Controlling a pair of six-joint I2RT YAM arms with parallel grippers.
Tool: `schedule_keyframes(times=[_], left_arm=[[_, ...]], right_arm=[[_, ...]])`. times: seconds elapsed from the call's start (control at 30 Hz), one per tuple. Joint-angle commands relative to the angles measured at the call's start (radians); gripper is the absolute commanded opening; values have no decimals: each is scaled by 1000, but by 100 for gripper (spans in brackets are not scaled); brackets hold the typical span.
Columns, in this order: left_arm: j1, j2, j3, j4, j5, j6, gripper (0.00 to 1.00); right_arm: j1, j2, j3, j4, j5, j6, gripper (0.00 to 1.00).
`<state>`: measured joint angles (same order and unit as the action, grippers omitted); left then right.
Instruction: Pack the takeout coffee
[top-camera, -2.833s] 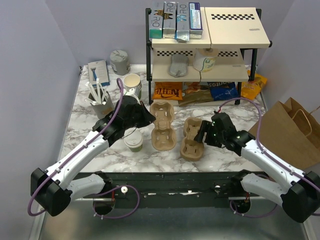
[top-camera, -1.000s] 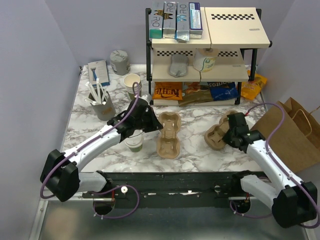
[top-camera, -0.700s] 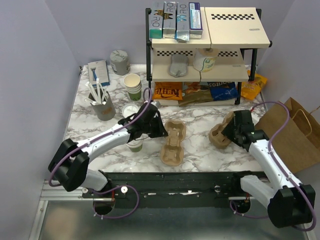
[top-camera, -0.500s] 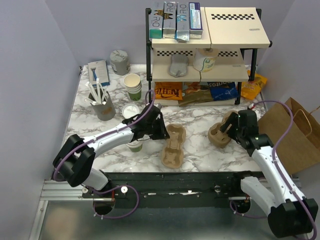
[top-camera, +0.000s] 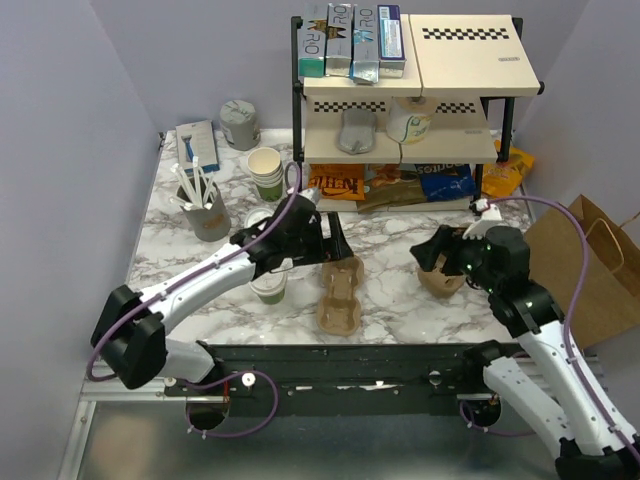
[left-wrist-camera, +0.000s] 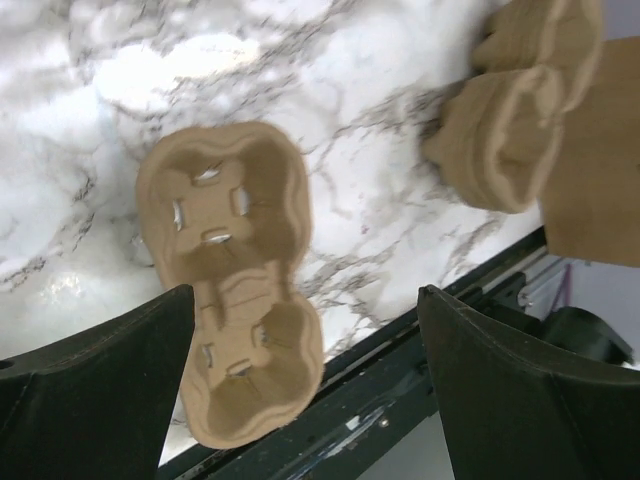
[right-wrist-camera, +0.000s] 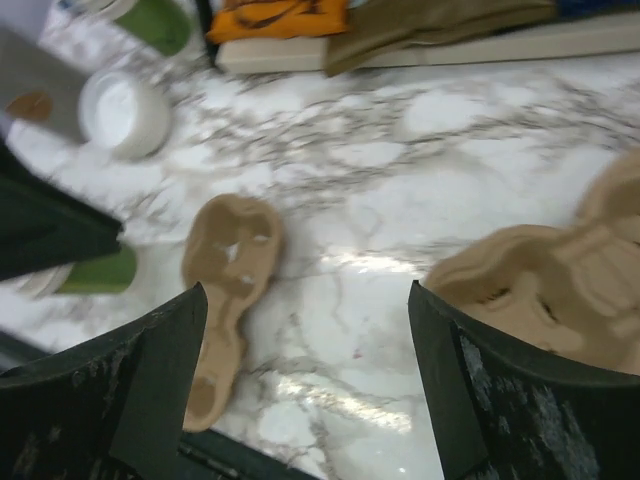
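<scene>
The takeout coffee (top-camera: 268, 290), a small paper cup with a smooth white plastic lid and a green lower band, stands upright on the glossy, grey-veined marble tabletop (top-camera: 400, 315). It is left of centre, partly under the left arm and just left of a pulp cup carrier (top-camera: 338, 295). That carrier is matte tan moulded fibre, a peanut-shaped tray with two wells and small slots in their floors. It lies flat with its long axis running near to far, and its near end is close to the table's near edge.

The left gripper (top-camera: 335, 243) hangs over the carrier's far end with its dark fingers (left-wrist-camera: 90, 380) spread wide and nothing between them. The right gripper (top-camera: 438, 255) is also spread wide and empty. A second, bulkier pulp carrier (top-camera: 440, 270) lies at its right finger (right-wrist-camera: 520, 400); whether they touch cannot be told.

Bare marble lies open between the two carriers. On the far side, the shelf rack (top-camera: 470, 60) and the crinkled snack bags at its foot take up the room. At the far left stand a stack of lidless cups (top-camera: 265, 168), a grey cup of white sticks (top-camera: 205, 215) and a loose white lid (right-wrist-camera: 125, 112). A creased brown paper bag (top-camera: 590, 260) stands at the table's right edge.
</scene>
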<state>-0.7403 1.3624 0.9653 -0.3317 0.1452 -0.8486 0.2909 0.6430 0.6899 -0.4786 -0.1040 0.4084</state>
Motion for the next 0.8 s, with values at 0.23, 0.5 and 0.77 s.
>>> schedule_keyframes(times=[0.23,0.5,0.77], left_arm=[[80,-293,236,-406,-385,123,99],[286,-469,122,-630,-465,34,99],[383,-531,49,-748,-613,5,99]], right_arm=[[778,234,144,238,165,-441,87],[924,576,314,380,-78,-1006,86],[923,866,526,318,-170,-1169,84]])
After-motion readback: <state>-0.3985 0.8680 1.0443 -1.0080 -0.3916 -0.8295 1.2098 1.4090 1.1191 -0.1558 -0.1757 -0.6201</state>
